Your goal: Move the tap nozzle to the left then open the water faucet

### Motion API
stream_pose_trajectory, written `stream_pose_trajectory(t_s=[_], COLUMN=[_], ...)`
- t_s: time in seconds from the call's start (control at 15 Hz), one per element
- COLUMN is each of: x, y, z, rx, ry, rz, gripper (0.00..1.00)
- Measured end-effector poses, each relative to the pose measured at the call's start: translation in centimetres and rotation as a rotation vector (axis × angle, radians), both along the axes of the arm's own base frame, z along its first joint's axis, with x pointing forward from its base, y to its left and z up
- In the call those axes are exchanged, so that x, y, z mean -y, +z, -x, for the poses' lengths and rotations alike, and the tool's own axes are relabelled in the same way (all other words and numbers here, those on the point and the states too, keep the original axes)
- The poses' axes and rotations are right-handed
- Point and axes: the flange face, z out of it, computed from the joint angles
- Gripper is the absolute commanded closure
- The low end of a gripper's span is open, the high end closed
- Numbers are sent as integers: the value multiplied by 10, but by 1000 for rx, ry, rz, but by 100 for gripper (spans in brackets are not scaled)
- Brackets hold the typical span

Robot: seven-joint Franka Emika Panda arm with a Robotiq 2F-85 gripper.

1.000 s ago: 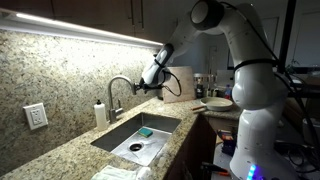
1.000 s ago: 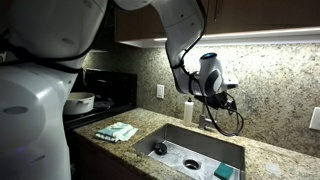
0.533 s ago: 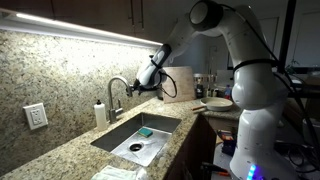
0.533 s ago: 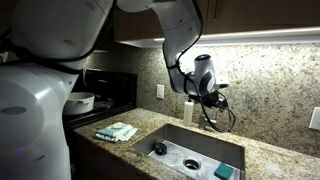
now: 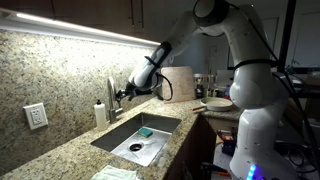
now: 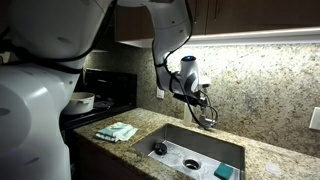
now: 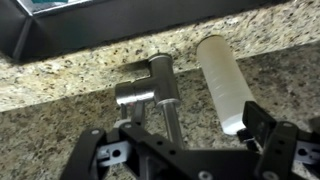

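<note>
Two dark fingers [image 7: 96,158] stand wide apart at the bottom of the wrist view. Between them, left to right, we see the water faucet [image 7: 148,82] on the speckled granite countertop [image 7: 60,80], and the tap nozzle [image 7: 171,122] running into the gap of the gripper [image 7: 180,150] — jaws spread, clamped on nothing — then the white soap bottle [image 7: 225,85] (its top near the right finger). In both exterior views the arm reaches the faucet at the back edge of the sink [image 5: 118,132].
</note>
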Motion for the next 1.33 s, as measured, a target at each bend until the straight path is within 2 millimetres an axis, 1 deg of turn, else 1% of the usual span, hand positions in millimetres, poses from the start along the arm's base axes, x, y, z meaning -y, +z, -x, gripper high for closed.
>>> stream_pose_trajectory(t_s=[0.13,0.2,0.33,0.4,0.53,0.8,1.0,1.2,1.33], x=[-14,-19,-16,-9,15,77,116,142,146], y=[-4,-5,-5,-4,-1,16,25,30,28], z=[5,6,8,9,15,32,40,40,39], rx=[-10,-13,-16,-23,-59,-161,-260,-331,-337], ry=[48,61,57,45,3,-97,-135,-133,-133], rz=[-1,-3,-6,-5,1,32,42,67,71], gripper=[0,0,0,0,0,0,0,0,0])
